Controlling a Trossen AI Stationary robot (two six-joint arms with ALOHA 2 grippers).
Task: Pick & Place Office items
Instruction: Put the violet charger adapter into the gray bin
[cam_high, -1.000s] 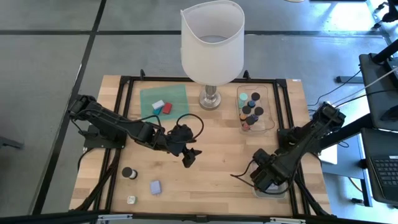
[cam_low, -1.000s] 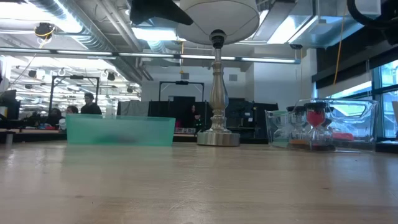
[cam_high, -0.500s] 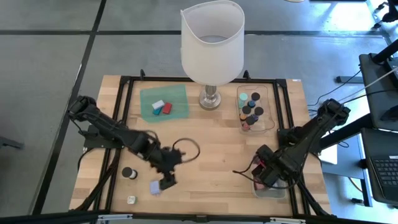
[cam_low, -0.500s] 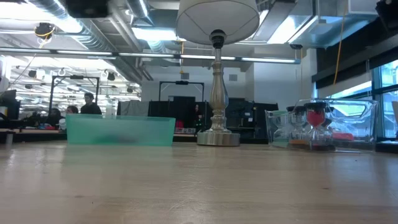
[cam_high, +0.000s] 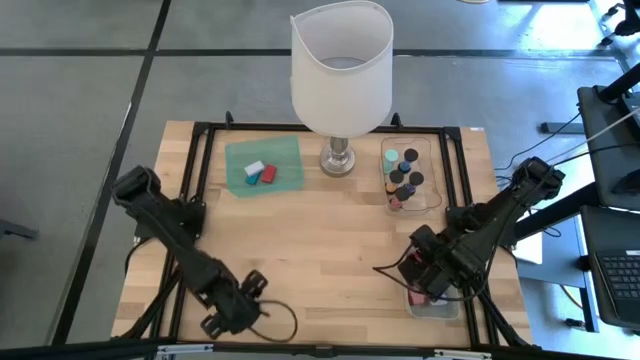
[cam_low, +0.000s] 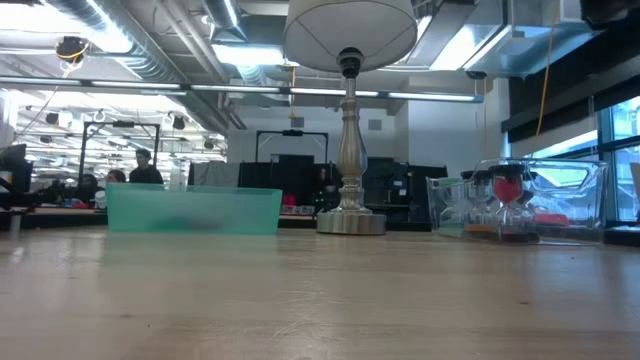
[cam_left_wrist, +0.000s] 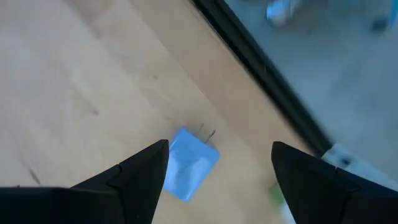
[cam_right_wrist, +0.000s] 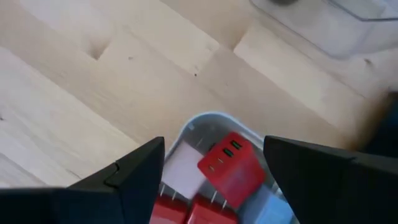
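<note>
Fingers (cam_left_wrist: 140, 171) of the left gripper (cam_left_wrist: 217, 162) are spread apart above the bench (cam_left_wrist: 74, 81); a lavender block (cam_left_wrist: 191, 163) lies between them, nearer one, ungrasped.

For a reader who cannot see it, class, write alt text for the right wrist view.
The right gripper hangs open over a clear tray on the wooden table. A red block with small slots lies in the tray, with more red pieces, a white one and a pale blue one beside it.

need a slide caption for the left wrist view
Left gripper open above a light blue block lying on the wooden table near its dark edge rail.
</note>
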